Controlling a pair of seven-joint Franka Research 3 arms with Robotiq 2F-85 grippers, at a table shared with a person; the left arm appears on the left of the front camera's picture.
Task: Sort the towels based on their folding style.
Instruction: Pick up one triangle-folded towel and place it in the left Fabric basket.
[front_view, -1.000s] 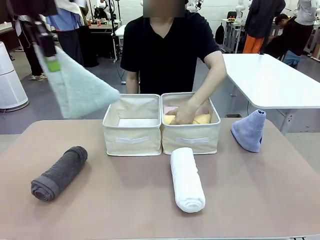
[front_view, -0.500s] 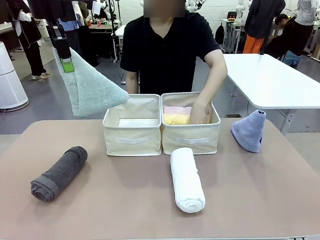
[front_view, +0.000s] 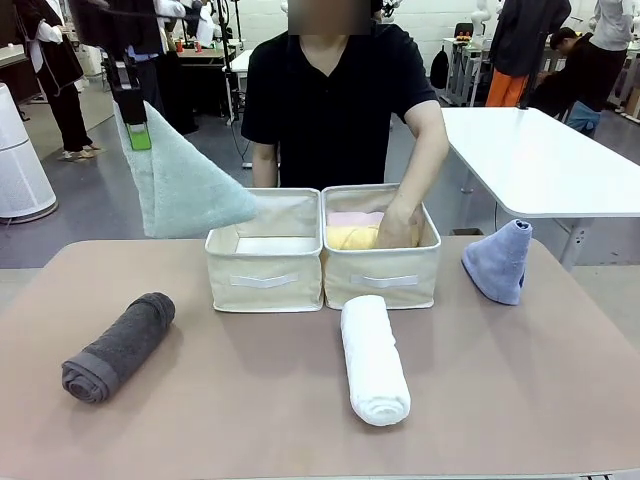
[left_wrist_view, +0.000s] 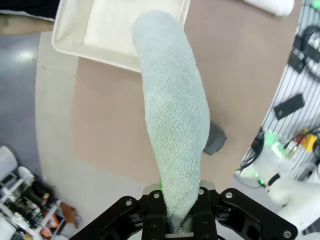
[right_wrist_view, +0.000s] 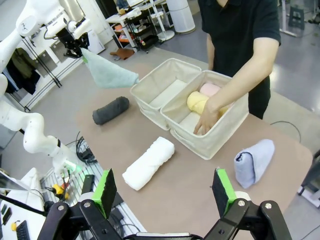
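front view had the left gripper (front_view: 139, 135) up in the upper left of the frame, clamped tight on the narrow tip of the mint cone towel (front_view: 188, 188). the towel hung in the air off the table (front_view: 250, 410), and its wide lower corner overlapped the top left corner of the left bin (front_view: 262, 280) in the picture. in the left wrist view the same towel ran from between the fingers (left_wrist_view: 202, 220) at the bottom edge up the middle of the frame, and its far end crossed the bin's rim at the top.

in the right wrist view i had the right gripper (right_wrist_view: 164, 191) along the bottom of the frame, green pads spread wide with nothing between them, high over the table.

the person's hand (front_view: 397, 228) was down inside the right bin (front_view: 385, 282), resting on the yellow roll (front_view: 350, 238), with the pink roll (front_view: 348, 218) just behind it. the white roll (front_view: 372, 360) lay at centre frame just in front of that bin. the dark grey roll (front_view: 118, 347) sat at lower left, well apart from the bins, and the lavender cone (front_view: 497, 262) stood near the table's right edge.
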